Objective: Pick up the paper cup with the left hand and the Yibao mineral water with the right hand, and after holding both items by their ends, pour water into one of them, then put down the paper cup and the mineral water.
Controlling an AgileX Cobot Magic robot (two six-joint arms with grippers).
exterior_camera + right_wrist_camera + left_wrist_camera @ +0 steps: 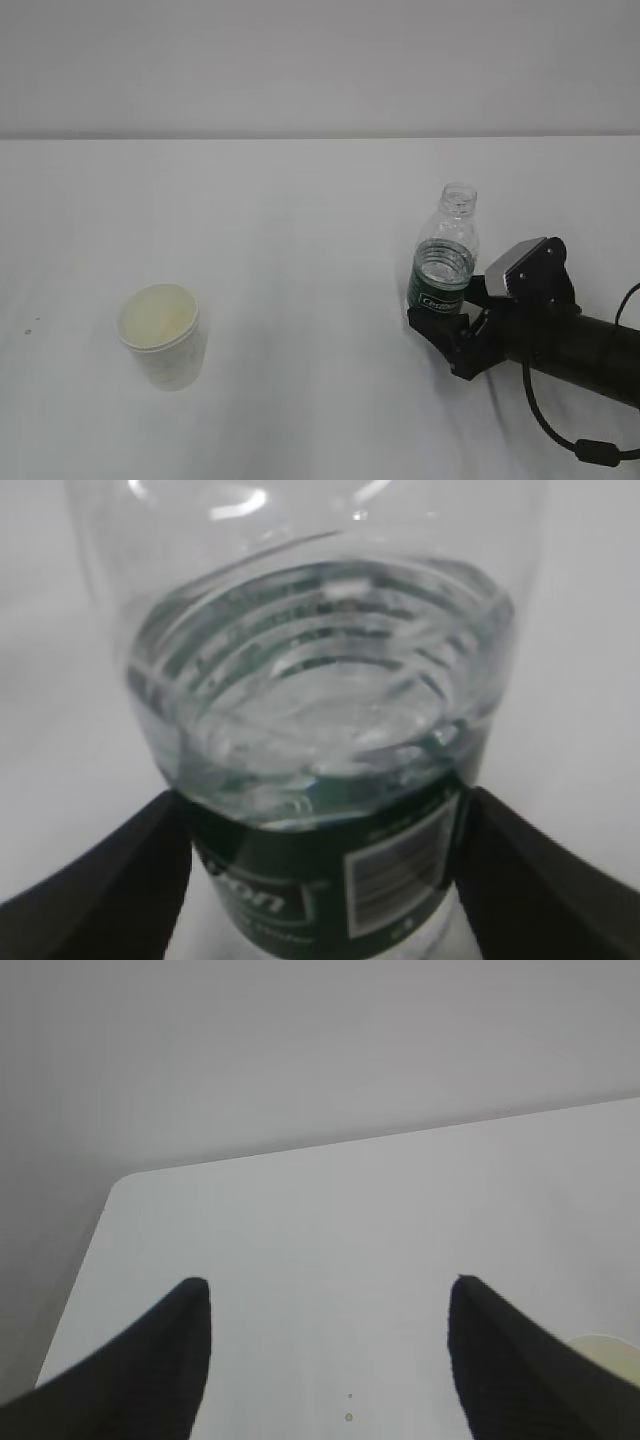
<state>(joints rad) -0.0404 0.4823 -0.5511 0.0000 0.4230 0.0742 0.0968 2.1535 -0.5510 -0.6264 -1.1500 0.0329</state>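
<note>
The paper cup [160,335] stands upright on the white table at the left, its pale yellowish inside showing, with nothing touching it. In the left wrist view only a sliver of the cup [612,1352] shows at the right edge. My left gripper [330,1282] hangs open over bare table with nothing between its fingers, and it is out of the exterior view. The uncapped Yibao mineral water [445,262] stands on the table at the right, roughly half full. My right gripper [452,308] is shut on its green label band [330,880], one finger against each side.
The table's far left corner [118,1182] and its far edge show in the left wrist view, with a plain grey wall behind. A black cable [560,425] loops under the right arm. White tabletop [310,330] lies between cup and bottle.
</note>
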